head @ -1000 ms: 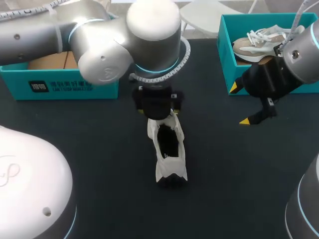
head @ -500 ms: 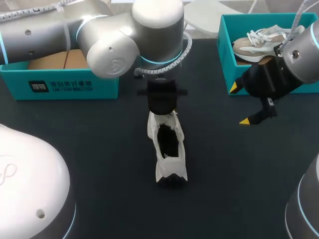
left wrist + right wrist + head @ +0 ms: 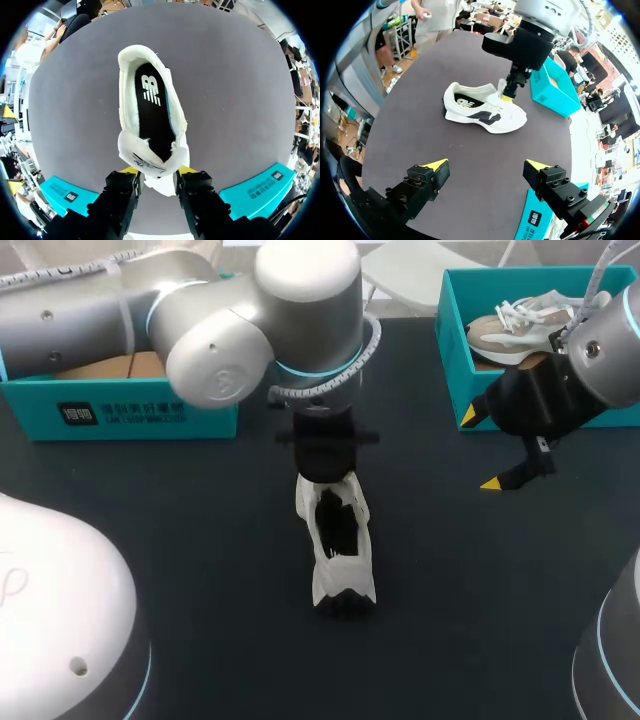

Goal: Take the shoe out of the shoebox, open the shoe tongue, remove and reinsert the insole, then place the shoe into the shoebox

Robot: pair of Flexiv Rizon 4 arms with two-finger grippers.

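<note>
The desk (image 3: 150,500) is a dark, matte charcoal surface, plain and even. The white shoe (image 3: 335,540) stands on its sole in the middle of the head view, out of any box, with bare desk all round it. Its mouth gapes upward, and inside it the black insole (image 3: 152,115) lies flat. The left arm comes in from the upper left of the head view and reaches down over the shoe's far end. There the left hand (image 3: 158,172) is pinching the tongue (image 3: 500,86), one yellow-tipped finger against each side. In the right wrist view the tongue stands lifted up from the shoe's upper. At the right of the head view the right hand (image 3: 480,450) hangs above the desk, well apart from the shoe. Its two fingers are spread wide with nothing between them. Just beyond it, in the upper right of the frame, sits the teal shoebox (image 3: 452,360), open at the top. A second shoe (image 3: 520,325), beige and white with white laces, lies inside it. In the upper left of the frame is another teal box (image 3: 130,415), its inside showing brown cardboard.
</note>
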